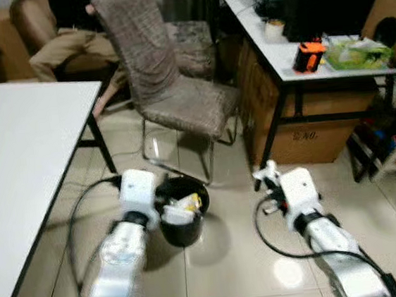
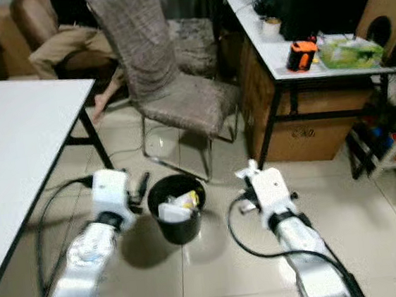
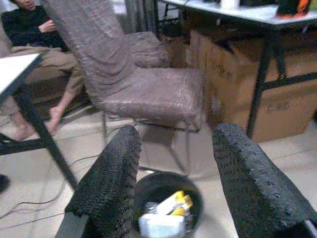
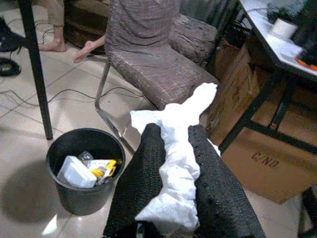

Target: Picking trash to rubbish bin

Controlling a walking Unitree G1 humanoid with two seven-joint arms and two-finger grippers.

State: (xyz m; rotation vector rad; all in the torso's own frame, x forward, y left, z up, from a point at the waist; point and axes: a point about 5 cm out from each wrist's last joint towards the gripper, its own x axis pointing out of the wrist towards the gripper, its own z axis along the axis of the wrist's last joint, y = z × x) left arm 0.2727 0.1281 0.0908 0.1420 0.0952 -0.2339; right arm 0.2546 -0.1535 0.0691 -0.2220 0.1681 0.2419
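Right end effector (image 4: 173, 198) clamps crumpled white tissue (image 4: 178, 163) | left end effector (image 3: 173, 188) spread wide, empty | round black bin (image 2: 177, 207) on glossy tile floor (image 2: 218, 274)

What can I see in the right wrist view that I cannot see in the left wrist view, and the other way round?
The right wrist view shows the right gripper with its jaws shut on a white crumpled tissue. The left wrist view shows the left gripper with jaws open and empty above the bin, plus a seated person. Both show the black rubbish bin holding white and yellow trash, the grey chair, and the cardboard box under the desk.
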